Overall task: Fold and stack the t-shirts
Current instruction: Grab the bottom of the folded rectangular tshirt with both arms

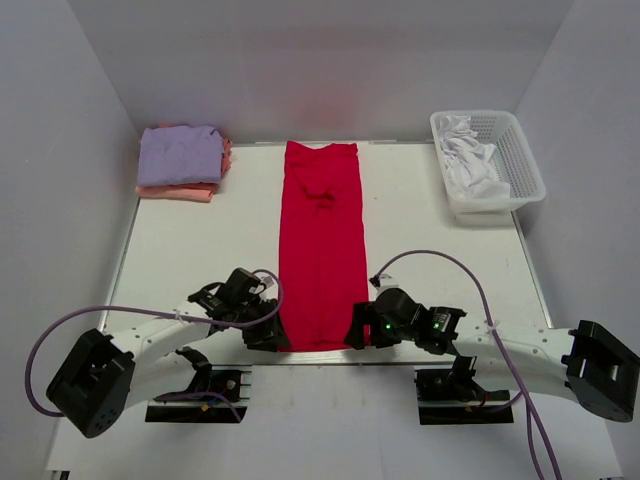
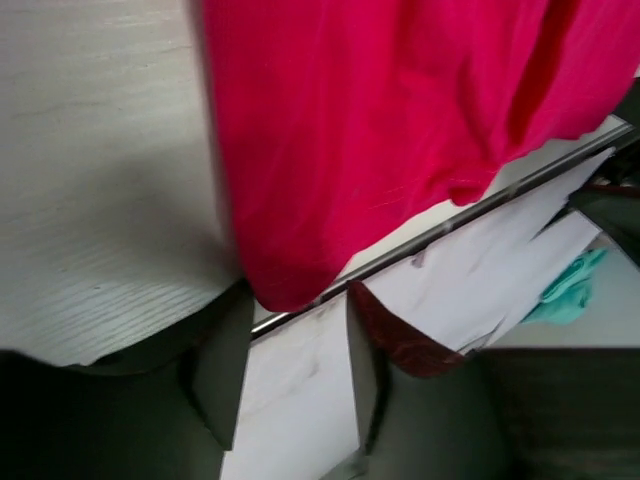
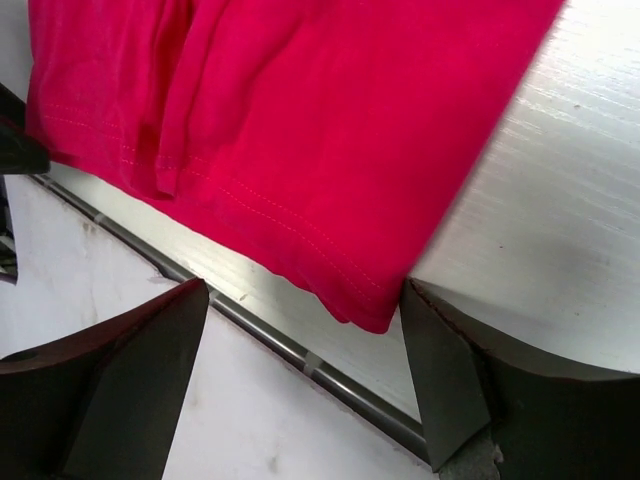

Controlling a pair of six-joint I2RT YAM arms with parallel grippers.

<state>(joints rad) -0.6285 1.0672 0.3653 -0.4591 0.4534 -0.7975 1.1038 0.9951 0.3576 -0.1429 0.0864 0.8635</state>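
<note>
While straddling the 6 o'clock hem corners of the red t-shirt (image 1: 322, 240), lengthwise on the tabletop (image 1: 200, 250), left gripper (image 1: 274, 339) and right gripper (image 1: 356, 335) jaws apart; grasp pending; next, pinch, then fold toward 12 o'clock.

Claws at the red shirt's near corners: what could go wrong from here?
The red shirt is folded into a layered strip; the open right claw might pinch only some layers, letting the fold spill. The open left claw has just the corner tip between its fingers, so it may slip. Both corners lie by the table's edge rail, which could snag a finger.
</note>
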